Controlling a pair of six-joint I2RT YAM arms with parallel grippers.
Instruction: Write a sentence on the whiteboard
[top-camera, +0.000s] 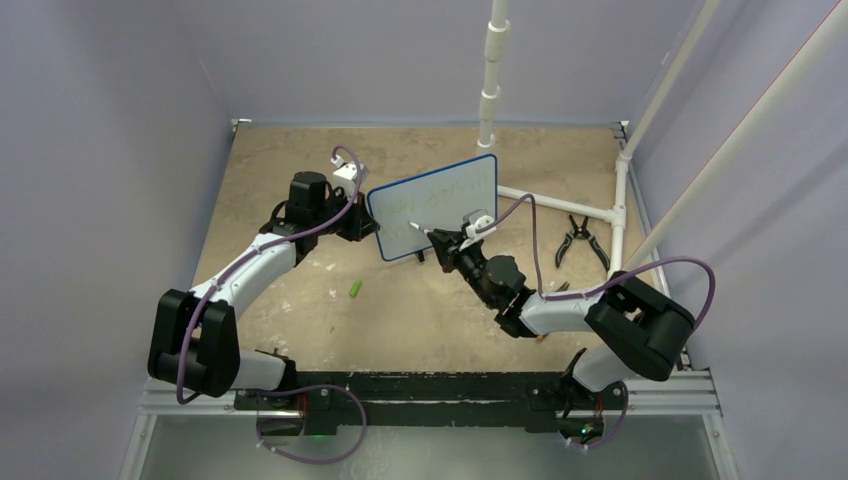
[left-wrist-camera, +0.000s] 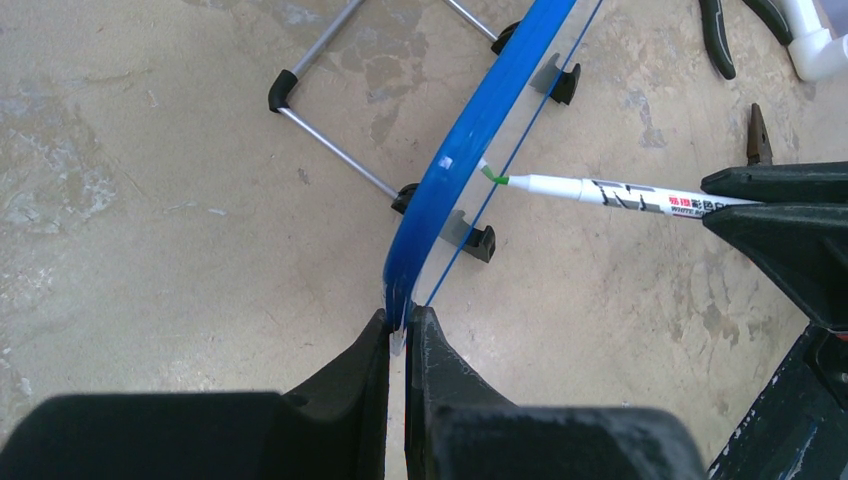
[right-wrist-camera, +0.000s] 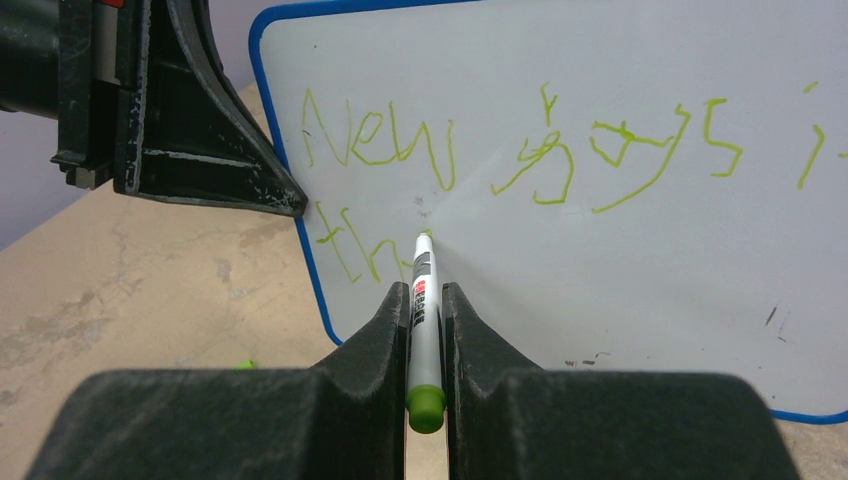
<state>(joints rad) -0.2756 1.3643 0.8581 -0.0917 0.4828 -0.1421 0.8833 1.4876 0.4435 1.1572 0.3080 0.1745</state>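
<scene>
Whiteboard (right-wrist-camera: 620, 270) with green "New" above "th"

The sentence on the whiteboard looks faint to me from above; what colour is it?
Yellow-green; the sentence on the whiteboard shows best in the right wrist view.

pliers (top-camera: 578, 237): right, beside white pipe (top-camera: 556, 200); green cap (top-camera: 355, 289): on table (top-camera: 420, 320), near centre
</scene>
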